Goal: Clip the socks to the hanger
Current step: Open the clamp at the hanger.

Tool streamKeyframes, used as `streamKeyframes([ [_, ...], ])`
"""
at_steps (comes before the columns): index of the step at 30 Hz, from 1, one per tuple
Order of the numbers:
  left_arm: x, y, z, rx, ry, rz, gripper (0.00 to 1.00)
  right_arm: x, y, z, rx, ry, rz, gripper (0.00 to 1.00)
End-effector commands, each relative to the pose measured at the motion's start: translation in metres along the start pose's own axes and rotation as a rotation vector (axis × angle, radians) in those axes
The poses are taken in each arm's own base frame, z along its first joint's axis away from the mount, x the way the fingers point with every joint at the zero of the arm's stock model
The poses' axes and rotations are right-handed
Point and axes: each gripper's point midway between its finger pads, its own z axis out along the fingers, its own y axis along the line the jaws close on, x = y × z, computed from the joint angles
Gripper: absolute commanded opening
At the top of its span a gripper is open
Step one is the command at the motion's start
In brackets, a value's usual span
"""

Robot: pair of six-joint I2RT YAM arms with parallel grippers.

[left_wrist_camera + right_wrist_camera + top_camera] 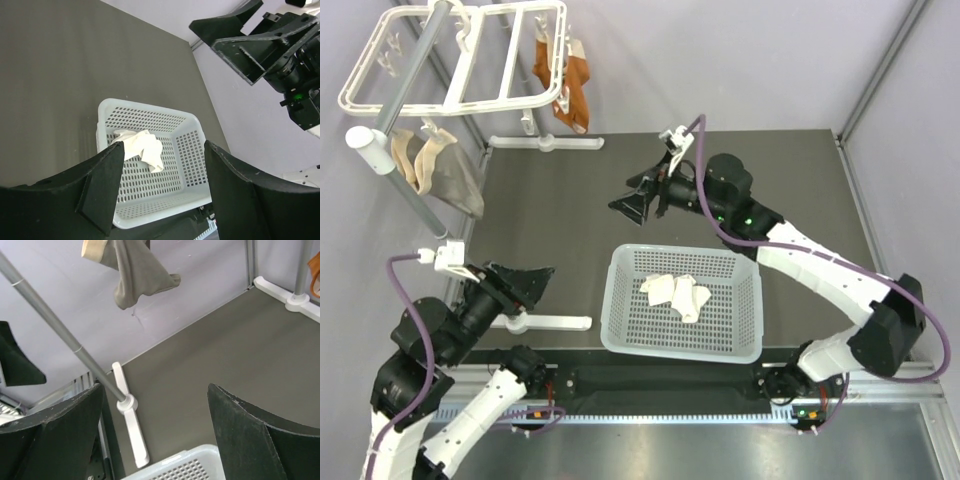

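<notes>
White socks (pixel 677 293) lie bunched in the perforated basket (pixel 680 352), lower centre, well apart from the upper-left hanger (pixel 510 55); left gripper (pixel 533 283) and right gripper (pixel 630 198) hang spread, empty; best pinch one sock's edge alone.

White socks (pixel 676 292) in white perforated basket (pixel 620 310); dark grey table (pixel 570 200).

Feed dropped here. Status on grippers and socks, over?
Left gripper open, empty. Right gripper open, empty. Socks loose in basket, not yet on hanger. Nothing covering them.
</notes>
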Motion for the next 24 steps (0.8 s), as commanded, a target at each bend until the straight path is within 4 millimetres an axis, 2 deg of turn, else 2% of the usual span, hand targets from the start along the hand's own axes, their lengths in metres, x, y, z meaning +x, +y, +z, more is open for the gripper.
streamKeyframes([
  [1,-0.024,-0.027,0.011,0.069,-0.05,0.029,0.7,-0.031,0.015,0.011,-0.026,-0.06,-0.076,0.84],
  [4,-0.031,-0.038,0.018,0.104,-0.061,0.048,0.7,-0.044,0.021,0.021,-0.062,-0.108,-0.119,0.84],
  [5,-0.036,-0.045,0.018,0.128,-0.074,0.049,0.7,-0.055,0.025,0.025,-0.08,-0.136,-0.137,0.84],
  [8,-0.038,-0.049,0.023,0.133,-0.064,0.054,0.69,-0.068,0.032,0.042,-0.147,-0.193,-0.162,0.83],
  [11,-0.04,-0.05,0.022,0.134,-0.071,0.052,0.68,-0.096,0.042,0.06,-0.192,-0.289,-0.198,0.8],
  [13,-0.041,-0.048,0.018,0.134,-0.085,0.043,0.68,-0.097,0.039,0.075,-0.198,-0.316,-0.212,0.79],
  [14,-0.041,-0.049,0.016,0.137,-0.091,0.043,0.68,-0.111,0.049,0.077,-0.22,-0.353,-0.228,0.78],
  [15,-0.041,-0.048,0.014,0.136,-0.094,0.042,0.68,-0.102,0.043,0.09,-0.219,-0.339,-0.22,0.77],
  [16,-0.042,-0.047,0.011,0.137,-0.098,0.042,0.68,-0.103,0.044,0.095,-0.227,-0.344,-0.222,0.77],
  [17,-0.043,-0.047,0.008,0.138,-0.104,0.041,0.68,-0.113,0.052,0.098,-0.244,-0.37,-0.23,0.76],
  [18,-0.043,-0.046,0.007,0.135,-0.105,0.041,0.68,-0.103,0.045,0.11,-0.239,-0.353,-0.221,0.75],
  [20,-0.042,-0.044,0.003,0.127,-0.105,0.042,0.68,-0.11,0.049,0.117,-0.241,-0.377,-0.229,0.75],
  [21,-0.042,-0.043,0.001,0.124,-0.106,0.042,0.68,-0.102,0.044,0.126,-0.237,-0.367,-0.225,0.75],
  [23,-0.041,-0.041,-0.001,0.12,-0.102,0.043,0.68,-0.109,0.046,0.132,-0.238,-0.389,-0.227,0.75],
  [24,-0.04,-0.04,-0.001,0.116,-0.099,0.043,0.68,-0.101,0.041,0.139,-0.235,-0.378,-0.22,0.75],
])
